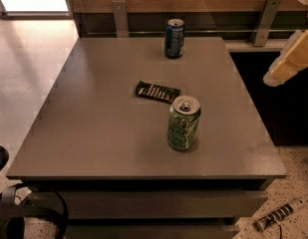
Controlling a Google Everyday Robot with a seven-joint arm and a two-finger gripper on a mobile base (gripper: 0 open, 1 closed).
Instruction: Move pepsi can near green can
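Observation:
The pepsi can [174, 38], dark blue with a silver top, stands upright near the far edge of the grey table [93, 133]. The green can [183, 123], light green with a swirly pattern and a pull tab, stands upright near the front right of the table. The two cans are well apart, with a dark wrapper between them. My gripper [289, 63] shows as a cream-coloured shape at the right edge of the view, off the table's right side and above it. It is far from both cans and holds nothing that I can see.
A flat dark snack wrapper [157, 91] lies mid-table between the cans. A wooden wall with metal brackets [120, 18] runs behind the table. A dark gap lies to the right of the table. A cable [29, 213] and a striped tool [278, 215] lie on the floor in front.

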